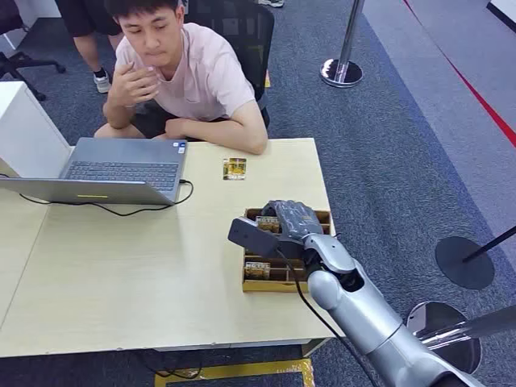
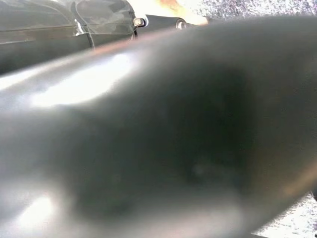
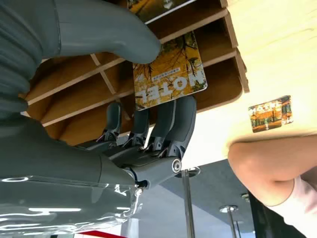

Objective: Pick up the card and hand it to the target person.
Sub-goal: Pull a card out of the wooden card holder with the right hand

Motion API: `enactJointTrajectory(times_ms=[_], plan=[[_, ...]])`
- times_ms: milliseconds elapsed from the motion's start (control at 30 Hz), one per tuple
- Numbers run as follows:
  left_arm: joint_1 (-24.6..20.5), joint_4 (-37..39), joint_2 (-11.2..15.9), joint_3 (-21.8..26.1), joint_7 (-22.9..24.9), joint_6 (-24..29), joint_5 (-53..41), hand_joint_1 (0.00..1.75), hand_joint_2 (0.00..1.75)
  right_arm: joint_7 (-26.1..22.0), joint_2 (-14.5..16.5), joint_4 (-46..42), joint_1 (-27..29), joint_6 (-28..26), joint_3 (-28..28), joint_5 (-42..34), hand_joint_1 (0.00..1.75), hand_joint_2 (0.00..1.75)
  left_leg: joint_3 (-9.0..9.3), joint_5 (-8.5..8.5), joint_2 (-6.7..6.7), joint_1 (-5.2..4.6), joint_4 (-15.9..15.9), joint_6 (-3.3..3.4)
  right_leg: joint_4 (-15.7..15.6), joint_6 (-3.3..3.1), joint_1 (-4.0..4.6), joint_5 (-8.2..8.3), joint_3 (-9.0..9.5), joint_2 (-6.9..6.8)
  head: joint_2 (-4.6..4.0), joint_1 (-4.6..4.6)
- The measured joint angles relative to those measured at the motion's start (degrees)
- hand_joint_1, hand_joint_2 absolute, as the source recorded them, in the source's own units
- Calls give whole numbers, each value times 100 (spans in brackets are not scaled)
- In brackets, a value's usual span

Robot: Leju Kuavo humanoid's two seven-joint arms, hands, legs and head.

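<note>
1. The right hand (image 1: 292, 222) sits right of centre in the head view, over the far end of the wooden tray (image 1: 286, 284); in the right wrist view its thumb (image 3: 112, 32) lies on one face of a yellow hotel card (image 3: 170, 69) and the dark fingers (image 3: 176, 119) back the other face, so the hand is clamped on the card.
2. The left hand cannot be judged; the left wrist view is a dark blur, so whether it is apart or together I cannot tell.
3. The held card is at the tray's upper compartments, apparently just lifted from its slot or partly within it; more cards (image 1: 258, 268) stand in the tray's nearer slots.
4. A second card (image 1: 235, 168) lies flat on the table (image 1: 122, 274) above the tray in the head view, just below the seated person's forearm (image 1: 243, 133); a laptop (image 1: 115, 169) stands at upper left with its cable trailing beside it.
5. Risks, as I judge them: the grip is on one end only, so the card could pivot or slip out during the lift; its free edge could catch a divider and drag the light tray; the reach toward the person could nudge the loose card or meet the resting arm.
</note>
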Motion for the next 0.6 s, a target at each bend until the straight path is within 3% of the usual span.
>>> enactJointTrajectory(times_ms=[600], plan=[[1,0,0,0,-10,2,1,0,0,10,14,88,-63,6,20,-8,106,175,1,0,0,0,0,0,0,0,0,0,1,0,0,1]])
